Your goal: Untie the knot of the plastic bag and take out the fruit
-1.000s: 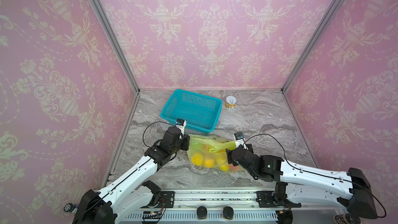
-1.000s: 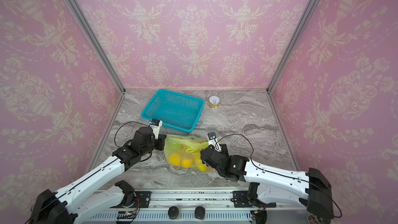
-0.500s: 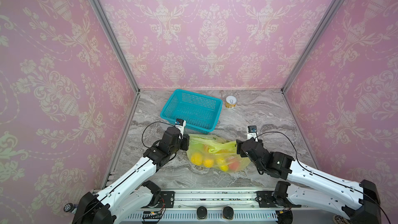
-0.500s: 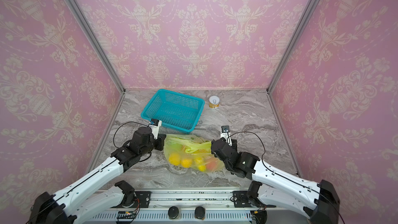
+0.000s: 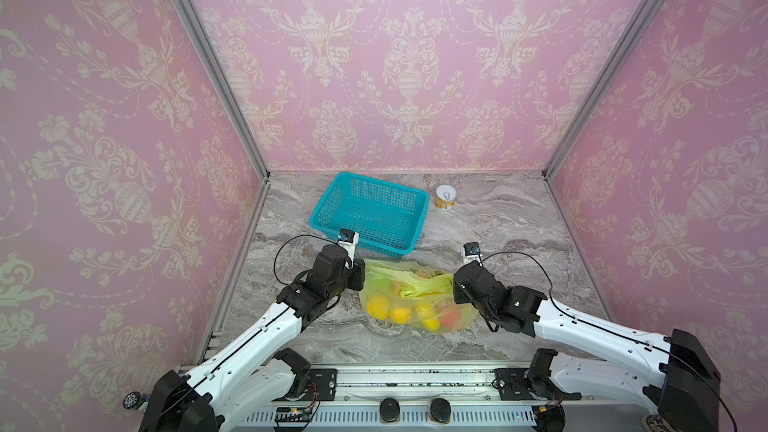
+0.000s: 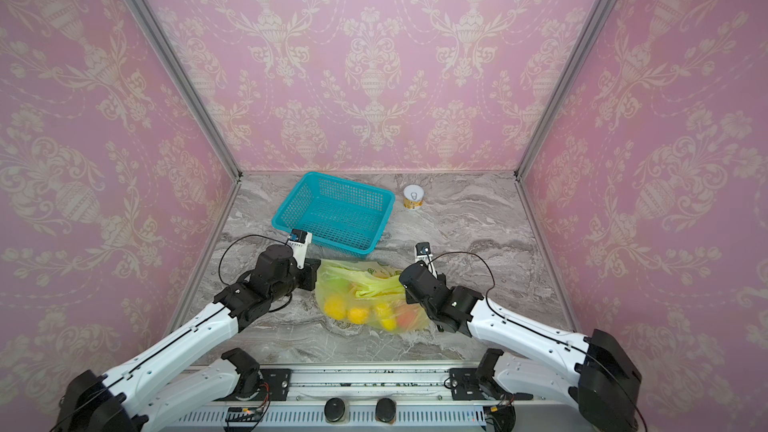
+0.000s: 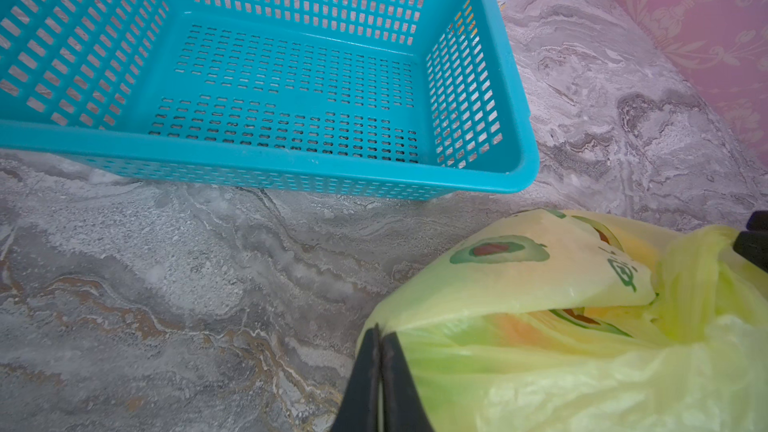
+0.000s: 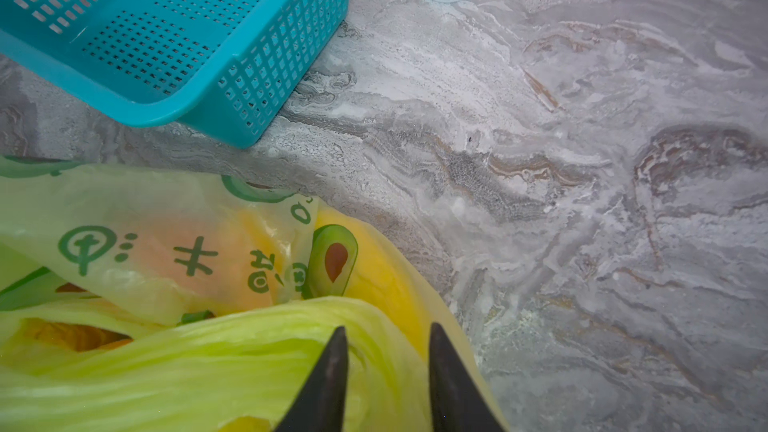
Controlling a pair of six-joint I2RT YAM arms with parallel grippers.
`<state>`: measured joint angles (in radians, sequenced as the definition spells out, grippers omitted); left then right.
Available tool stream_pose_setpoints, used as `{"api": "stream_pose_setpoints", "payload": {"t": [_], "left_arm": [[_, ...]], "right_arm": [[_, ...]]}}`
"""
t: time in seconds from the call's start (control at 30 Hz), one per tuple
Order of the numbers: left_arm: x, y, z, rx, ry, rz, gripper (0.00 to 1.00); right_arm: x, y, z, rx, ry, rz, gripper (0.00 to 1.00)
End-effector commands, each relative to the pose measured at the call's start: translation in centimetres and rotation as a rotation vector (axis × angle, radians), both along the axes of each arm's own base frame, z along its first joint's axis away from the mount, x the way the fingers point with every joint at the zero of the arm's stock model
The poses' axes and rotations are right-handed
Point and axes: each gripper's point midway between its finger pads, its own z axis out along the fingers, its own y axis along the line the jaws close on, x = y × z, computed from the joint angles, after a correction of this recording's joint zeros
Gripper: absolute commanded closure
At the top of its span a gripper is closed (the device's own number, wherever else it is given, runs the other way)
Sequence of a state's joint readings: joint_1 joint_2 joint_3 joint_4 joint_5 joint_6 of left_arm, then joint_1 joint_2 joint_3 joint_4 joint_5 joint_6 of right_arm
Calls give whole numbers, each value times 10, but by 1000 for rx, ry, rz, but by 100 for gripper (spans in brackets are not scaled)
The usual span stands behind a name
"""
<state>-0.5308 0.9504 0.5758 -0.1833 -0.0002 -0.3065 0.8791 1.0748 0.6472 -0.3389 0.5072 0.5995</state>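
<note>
On the tabletop, just in front of the teal basket, the plastic bag lies with the fruit inside. Its handles run bunched across the top; the knot cannot be told apart from them. Left fingers are pressed together on the bag's film at its left end. Right fingers stand slightly apart astride the bunched handle; a firm bite cannot be confirmed. Both arms reach forward low, wrists tipped down at opposite ends of the bag. Recommended: anchor with the left, take the handle close to the tie, and draw outward slowly, as thin film is likely to tear.
</note>
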Motion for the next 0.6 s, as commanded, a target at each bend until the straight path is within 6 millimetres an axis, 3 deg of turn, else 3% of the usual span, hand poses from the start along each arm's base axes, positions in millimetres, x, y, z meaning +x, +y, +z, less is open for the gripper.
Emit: {"api": "stream_pose_setpoints", "payload": {"t": [0.0,0.07,0.17,0.37,0.57], "left_arm": [[-5,3,7,-5,6,-5,67],[-8,9,11,10,-1,12,50],[-14,18,19,39,-35,35,38],[-37,11,51,-4,-176,-37,29],[-53,-27,56,40,-216,-190,28]], "right_arm": [[3,1,5,24,-4,-7,96],[3,1,8,34,-11,-9,100],[2,3,11,51,-16,2,100],[1,5,13,76,-21,11,100],[-3,7,17,125,-37,32,100]]}}
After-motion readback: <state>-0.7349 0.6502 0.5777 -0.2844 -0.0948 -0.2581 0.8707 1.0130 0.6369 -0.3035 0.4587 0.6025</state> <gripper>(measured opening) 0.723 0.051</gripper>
